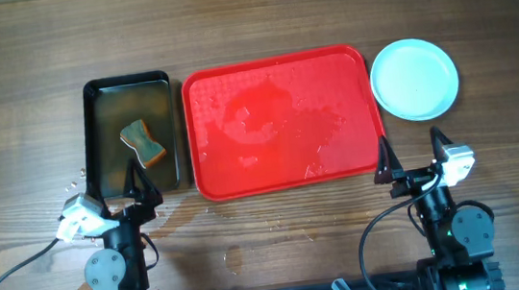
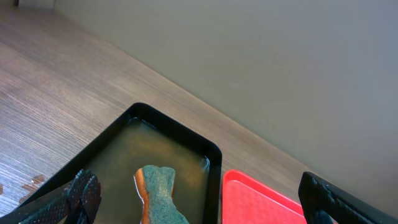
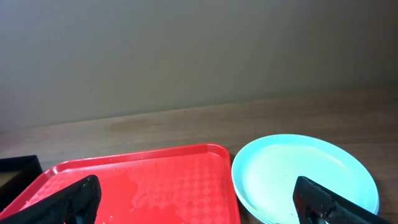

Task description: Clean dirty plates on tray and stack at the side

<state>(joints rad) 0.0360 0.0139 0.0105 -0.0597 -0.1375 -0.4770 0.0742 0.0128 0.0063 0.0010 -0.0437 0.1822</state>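
Observation:
The pale light-blue plates (image 1: pixel 414 78) lie stacked on the table, right of the red tray (image 1: pixel 281 121); the top one looks clean. The stack also shows in the right wrist view (image 3: pixel 298 174). The tray holds only a film of water and shows in the right wrist view (image 3: pixel 149 183) and the left wrist view (image 2: pixel 255 199). My left gripper (image 1: pixel 141 191) (image 2: pixel 199 205) is open and empty at the near end of the black pan. My right gripper (image 1: pixel 414 160) (image 3: pixel 205 202) is open and empty, near the tray's near right corner.
A black pan (image 1: pixel 133 134) of murky water stands left of the tray, with a green-and-orange sponge (image 1: pixel 142 143) (image 2: pixel 160 193) lying in it. Water drops lie on the table in front of the tray (image 1: pixel 239 229).

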